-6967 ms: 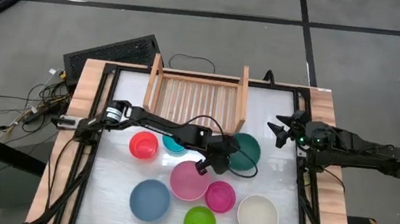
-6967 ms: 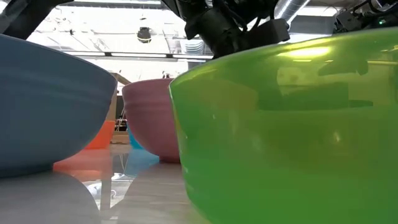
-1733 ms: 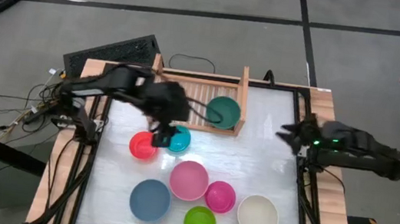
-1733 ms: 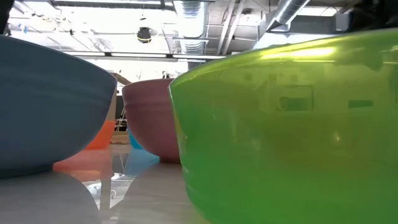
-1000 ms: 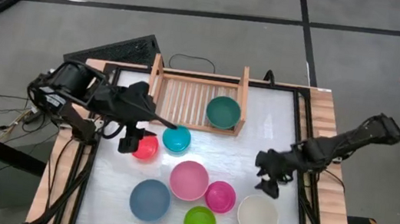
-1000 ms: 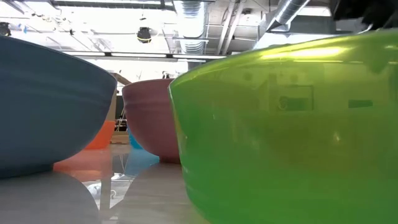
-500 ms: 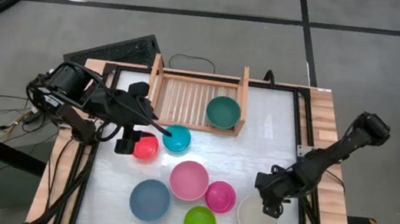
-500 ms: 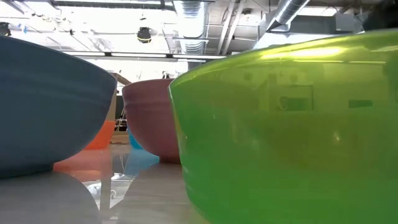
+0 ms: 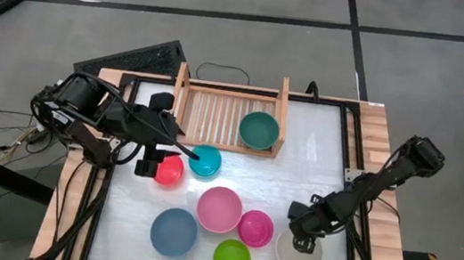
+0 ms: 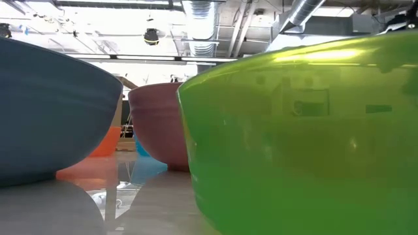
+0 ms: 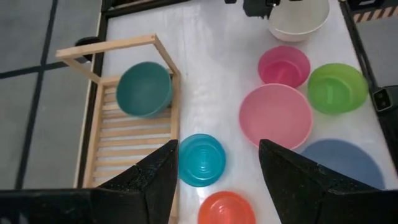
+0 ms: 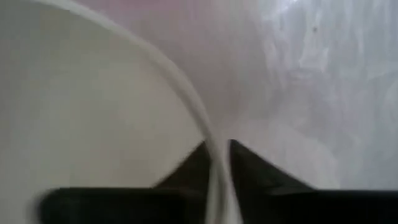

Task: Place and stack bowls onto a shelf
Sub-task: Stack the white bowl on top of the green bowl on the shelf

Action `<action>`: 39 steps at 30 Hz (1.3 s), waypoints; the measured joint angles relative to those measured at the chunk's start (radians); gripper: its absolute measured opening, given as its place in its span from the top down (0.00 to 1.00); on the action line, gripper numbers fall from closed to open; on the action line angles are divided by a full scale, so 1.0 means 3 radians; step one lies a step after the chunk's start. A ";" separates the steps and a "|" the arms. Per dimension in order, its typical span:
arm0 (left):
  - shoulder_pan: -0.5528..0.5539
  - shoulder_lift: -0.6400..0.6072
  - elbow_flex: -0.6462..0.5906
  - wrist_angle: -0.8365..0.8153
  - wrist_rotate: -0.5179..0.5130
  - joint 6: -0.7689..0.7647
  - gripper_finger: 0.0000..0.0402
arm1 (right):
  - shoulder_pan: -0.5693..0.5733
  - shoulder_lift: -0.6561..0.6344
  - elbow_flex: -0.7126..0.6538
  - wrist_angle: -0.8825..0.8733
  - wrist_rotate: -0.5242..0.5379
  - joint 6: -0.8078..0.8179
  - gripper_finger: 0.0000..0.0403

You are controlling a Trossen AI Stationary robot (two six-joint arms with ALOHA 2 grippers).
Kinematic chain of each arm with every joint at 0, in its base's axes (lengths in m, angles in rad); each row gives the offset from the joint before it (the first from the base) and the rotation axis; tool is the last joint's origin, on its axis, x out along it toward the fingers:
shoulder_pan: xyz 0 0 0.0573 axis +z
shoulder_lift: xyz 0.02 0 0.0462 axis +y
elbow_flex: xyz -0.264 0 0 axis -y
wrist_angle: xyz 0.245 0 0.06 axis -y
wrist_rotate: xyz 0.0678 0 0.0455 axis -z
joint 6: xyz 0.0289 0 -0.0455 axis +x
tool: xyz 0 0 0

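Note:
My right gripper [image 9: 299,241] is down at the cream-white bowl [image 9: 303,258] near the table's front right and is shut on its rim. My left gripper [image 11: 217,180] hangs open and high over the table's left side, above the red-orange bowl [image 9: 169,170] and the cyan bowl [image 9: 205,160], holding nothing. A dark green bowl [image 9: 259,130] sits on its base at the right end of the wooden shelf [image 9: 216,114]. The pink [image 9: 220,209], magenta [image 9: 256,228], blue [image 9: 174,232] and lime green [image 9: 231,258] bowls stand on the table. My right gripper has the cream-white bowl's far rim [image 12: 208,149] pinched between its fingers [image 12: 186,165], one inside the bowl and one outside. The fingers come from above, pointing steeply down. The bowl stands upright with its base on the table.
The magenta bowl stands close to the left of the held bowl, the lime green one just beyond it. The shelf's left and middle slats [image 9: 208,109] are bare. Black frame rails [image 9: 349,208] run along the table's sides. The low view is filled by the lime green bowl [image 10: 300,137] and the blue bowl [image 10: 46,111].
My right gripper has gone toward the table's near edge and down, from above the bare table to the cream-white bowl, tipping steeper, and has shut on the bowl's rim. The dark green bowl has moved onto the wooden shelf; no other bowl has moved.

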 joint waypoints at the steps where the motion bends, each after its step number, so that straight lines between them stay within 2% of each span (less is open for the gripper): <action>1: 0.0002 0.0000 0.0000 -0.0001 -0.0037 0.0001 0.48 | -0.0022 -0.0014 0.0000 -0.0004 -0.0023 0.0031 0.92; 4: 0.0006 0.0001 0.0000 0.0001 -0.0202 -0.0050 0.48 | -0.0112 -0.0073 0.0016 -0.0035 -0.0009 0.0264 0.94; 7: 0.0006 0.0001 0.0000 -0.0001 -0.0352 -0.0132 0.48 | -0.0188 -0.0152 0.0149 -0.0214 0.0195 0.0413 0.94; 14: 0.0006 0.0001 0.0000 0.0000 -0.0608 -0.0373 0.48 | -0.0399 -0.0337 0.0911 -0.1296 0.1034 0.0409 0.94; 20: 0.0006 0.0006 -0.0010 0.0020 -0.0665 -0.0116 0.48 | -0.0850 -0.0373 0.1634 -0.1973 0.1856 0.0438 0.94; 23: 0.0006 0.0001 -0.0169 0.0269 -0.0667 0.0411 0.48 | -0.1226 -0.0353 0.1933 -0.2010 0.2008 0.0254 0.94; 28: 0.0006 0.0003 -0.0548 0.0784 -0.0705 0.1712 0.48 | -0.1879 -0.0313 0.2271 -0.1703 0.2054 -0.0235 0.94; 31: 0.0004 0.0015 -0.0851 0.1151 -0.1125 0.2510 0.48 | -0.2176 -0.0267 0.2436 -0.1534 0.2013 -0.0473 0.94; 35: 0.0020 0.0011 -0.1286 0.1995 -0.1735 0.3395 0.48 | -0.2446 -0.0156 0.2616 -0.1450 0.1960 -0.0614 0.94; 39: 0.0081 0.0011 -0.1628 0.2734 -0.1900 0.4007 0.48 | -0.2551 0.0037 0.2754 -0.1363 0.1922 -0.0691 0.94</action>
